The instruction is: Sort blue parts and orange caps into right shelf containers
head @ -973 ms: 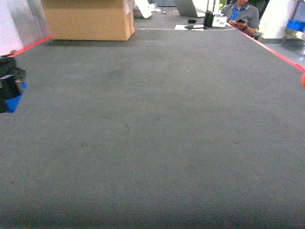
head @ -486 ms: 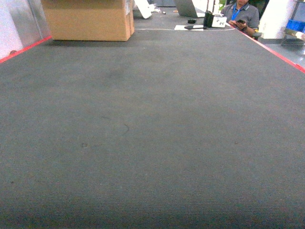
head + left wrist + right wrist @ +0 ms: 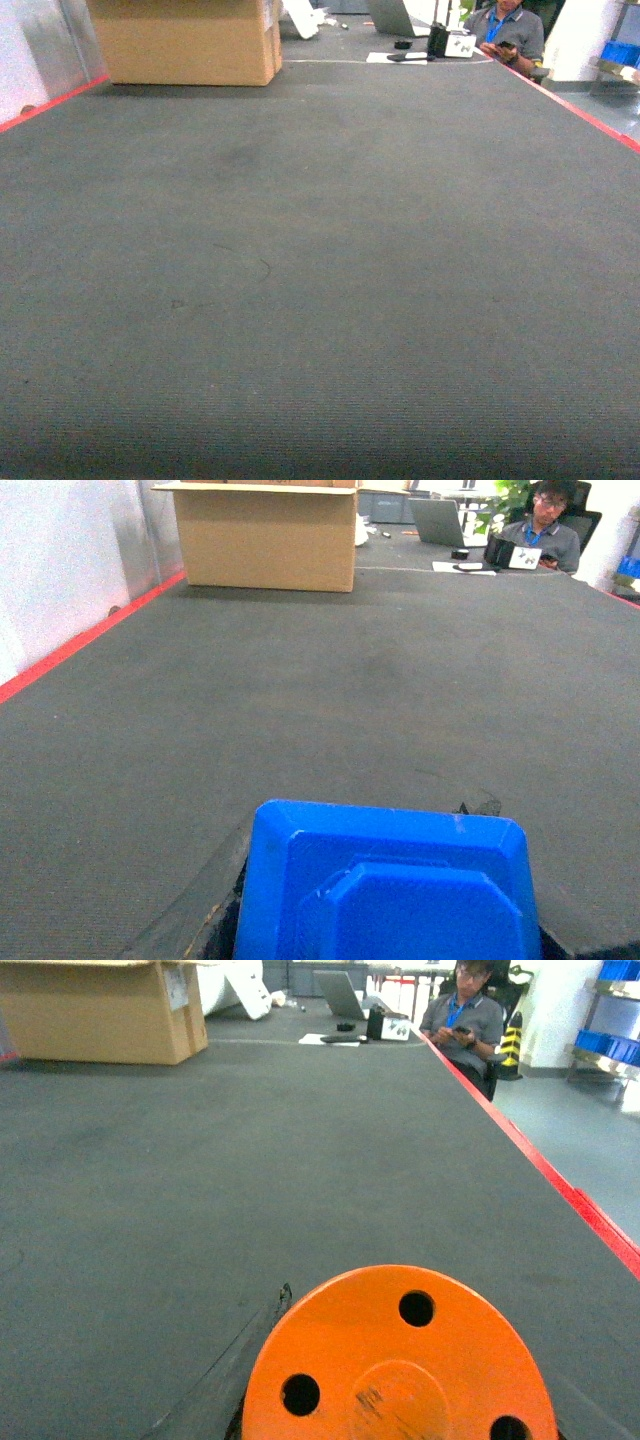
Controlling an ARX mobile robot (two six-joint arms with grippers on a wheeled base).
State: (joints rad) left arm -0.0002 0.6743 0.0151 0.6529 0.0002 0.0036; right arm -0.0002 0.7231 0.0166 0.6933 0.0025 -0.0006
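Filling the bottom of the left wrist view, a blue part [image 3: 385, 885] sits right at the camera, its flat face with a raised inner step turned upward. It hangs over the dark grey tabletop [image 3: 330, 700], and the left jaws themselves are partly hidden behind it, but they stand about half open, and the part's place hard against the wrist suggests they have hold of it. A cardboard box [image 3: 268, 535] stands at the far end of the tabletop, well beyond the part and a little to its left, with a red edge strip [image 3: 90, 630] running along the tabletop's left side.

The right wrist view has an orange cap [image 3: 400, 1365] in the same spot, close to the lens and low in the frame, a round disc with three small holes showing. The right jaws are partly covered by it too; they stand about half open. A seated person [image 3: 462, 1015] in a grey shirt is at the far right corner of the tabletop, beyond the cap, next to a laptop [image 3: 340, 995]. Blue bins [image 3: 605, 1045] rest on a shelf [image 3: 600, 1058] off the tabletop's right side, far from the cap.

From the head camera neither arm shows; the tabletop, the box and the person appear.
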